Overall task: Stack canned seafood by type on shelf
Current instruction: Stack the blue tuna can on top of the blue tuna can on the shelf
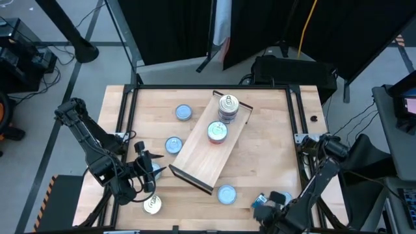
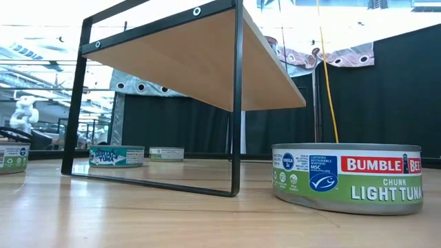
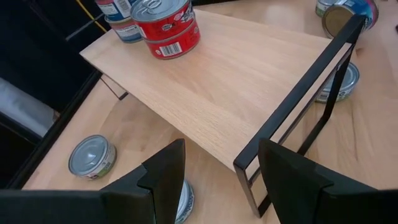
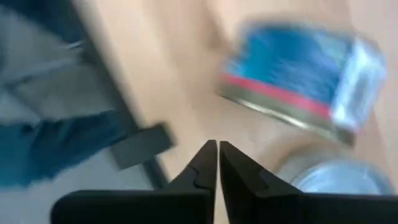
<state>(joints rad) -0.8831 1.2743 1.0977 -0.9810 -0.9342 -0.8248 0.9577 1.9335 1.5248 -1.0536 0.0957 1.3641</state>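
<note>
One tin [image 3: 180,200] lies under left gripper [image 3: 214,180].

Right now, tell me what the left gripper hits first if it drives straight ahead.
Likely the shelf: the open left gripper points at its near dark end frame, with a tin below its fingers. Depth is uncertain.

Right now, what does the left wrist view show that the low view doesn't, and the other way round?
Only the left wrist view shows the shelf's top, with red-labelled tins stacked at its far end, and the left gripper open near the shelf's dark end frame. Only the low view shows the shelf's underside and the side label of a Bumble Bee chunk light tuna tin. Both show the shelf's black frame and loose tins on the tabletop.
</note>
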